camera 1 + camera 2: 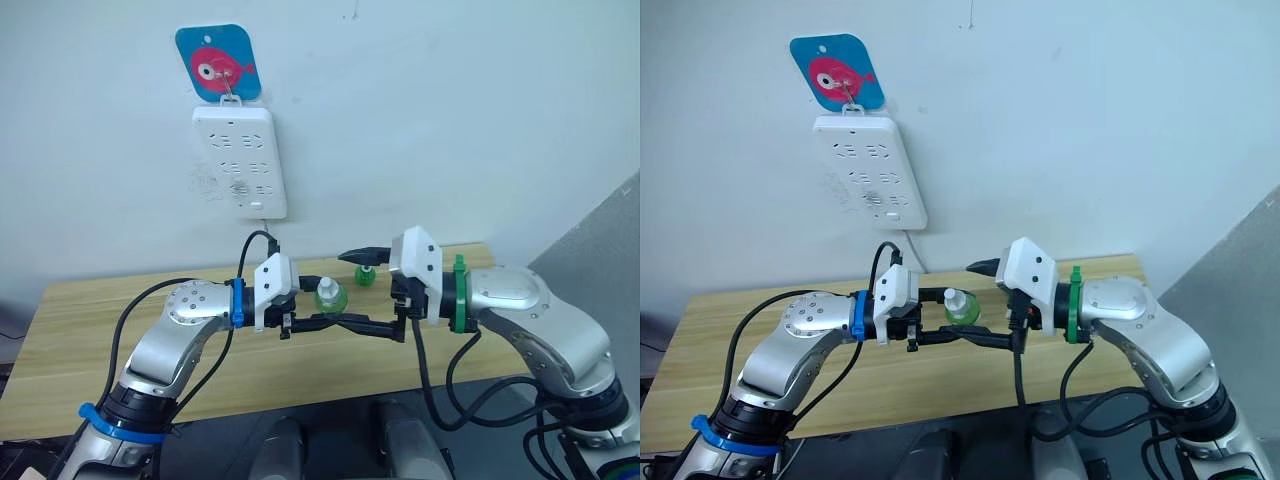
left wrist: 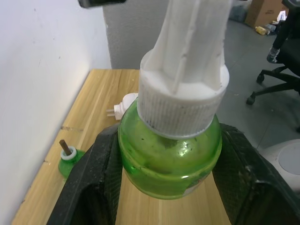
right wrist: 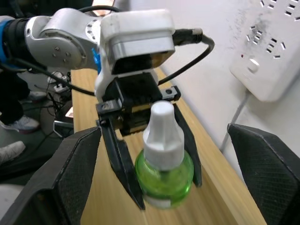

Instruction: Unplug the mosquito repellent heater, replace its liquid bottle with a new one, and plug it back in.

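Note:
My left gripper (image 1: 335, 305) is shut on a green liquid bottle (image 1: 331, 296) with a white cap, holding it upright above the table. My right gripper (image 1: 347, 290) faces it from the right, open, with its wide-spread fingers (image 3: 75, 168) on either side of the bottle and not touching it. The mosquito repellent heater (image 2: 123, 105), small and white with two prongs, lies unplugged on the table beyond the held bottle. A second green bottle (image 1: 366, 272) with a bare brown wick and no cap stands near the wall.
A white power strip (image 1: 240, 160) hangs on the wall from a blue fish hook (image 1: 218, 62), above the wooden table (image 1: 100, 320). A grey panel (image 1: 600, 240) stands at the table's right end.

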Robot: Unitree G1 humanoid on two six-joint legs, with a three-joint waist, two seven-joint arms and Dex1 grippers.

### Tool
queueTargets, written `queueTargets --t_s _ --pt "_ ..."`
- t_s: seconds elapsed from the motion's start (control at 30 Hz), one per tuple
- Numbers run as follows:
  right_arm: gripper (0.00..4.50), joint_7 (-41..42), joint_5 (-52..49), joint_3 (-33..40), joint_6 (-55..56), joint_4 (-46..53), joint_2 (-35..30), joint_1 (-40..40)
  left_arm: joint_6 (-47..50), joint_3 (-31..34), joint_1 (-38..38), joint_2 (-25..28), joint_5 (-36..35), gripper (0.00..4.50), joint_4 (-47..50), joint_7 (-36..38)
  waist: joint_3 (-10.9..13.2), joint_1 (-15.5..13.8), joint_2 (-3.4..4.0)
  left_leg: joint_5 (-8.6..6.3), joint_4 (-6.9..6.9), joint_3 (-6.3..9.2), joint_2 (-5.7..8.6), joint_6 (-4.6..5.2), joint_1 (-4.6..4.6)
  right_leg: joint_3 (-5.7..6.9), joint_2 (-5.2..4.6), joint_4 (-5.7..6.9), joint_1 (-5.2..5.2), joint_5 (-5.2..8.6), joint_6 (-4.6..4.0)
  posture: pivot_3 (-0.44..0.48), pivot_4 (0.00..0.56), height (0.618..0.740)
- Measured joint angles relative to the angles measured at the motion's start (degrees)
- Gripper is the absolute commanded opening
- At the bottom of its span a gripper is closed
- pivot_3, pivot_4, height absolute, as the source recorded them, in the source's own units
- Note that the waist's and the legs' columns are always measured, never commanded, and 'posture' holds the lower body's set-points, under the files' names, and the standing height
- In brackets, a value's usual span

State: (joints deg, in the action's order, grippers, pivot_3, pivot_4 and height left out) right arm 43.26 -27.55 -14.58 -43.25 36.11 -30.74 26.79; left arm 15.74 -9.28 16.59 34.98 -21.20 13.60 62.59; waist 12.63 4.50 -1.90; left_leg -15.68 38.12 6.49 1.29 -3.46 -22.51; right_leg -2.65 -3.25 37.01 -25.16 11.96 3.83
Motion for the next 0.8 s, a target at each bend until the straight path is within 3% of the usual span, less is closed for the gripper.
queueTargets --t_s 0.13,0.43,0.63,0.8 --pt "3.59 -0.9 0.5 -0.6 0.1 -1.1 0.8 1.1 0.0 0.0 0.0 -0.2 0.0 2.31 0.0 -0.1 0.0 0.0 0.02 0.0 0.0 0.01 -0.01 0.0 0.01 0.01 0.01 0.03 -0.01 0.0 0.0 -0.093 0.166 0.74" --pt "0.3 0.3 1.1 -2.4 1.9 -1.4 1.7 1.2 0.0 0.0 -0.7 0.0 0.1 2.31 0.2 -0.7 0.0 0.0 0.02 0.0 0.0 0.0 -0.01 0.0 0.01 0.01 0.01 0.03 -0.01 0.0 0.0 -0.087 0.166 0.74" --pt "0.25 1.4 0.6 -2.2 2.7 -1.4 1.9 1.6 0.3 0.0 -1.3 0.1 0.1 2.31 0.4 -0.9 0.0 0.0 0.02 0.0 0.0 0.01 -0.02 0.0 0.01 0.01 0.01 0.03 -0.01 0.0 0.0 -0.098 0.168 0.74" --pt "0.25 0.8 -4.9 2.0 1.4 -1.5 5.4 5.3 1.9 0.0 -2.8 0.2 0.3 2.31 -0.4 -1.8 -0.1 0.1 0.03 0.0 -0.01 0.01 -0.03 0.0 0.03 0.01 0.01 0.04 -0.02 0.0 0.0 -0.098 0.173 0.74"
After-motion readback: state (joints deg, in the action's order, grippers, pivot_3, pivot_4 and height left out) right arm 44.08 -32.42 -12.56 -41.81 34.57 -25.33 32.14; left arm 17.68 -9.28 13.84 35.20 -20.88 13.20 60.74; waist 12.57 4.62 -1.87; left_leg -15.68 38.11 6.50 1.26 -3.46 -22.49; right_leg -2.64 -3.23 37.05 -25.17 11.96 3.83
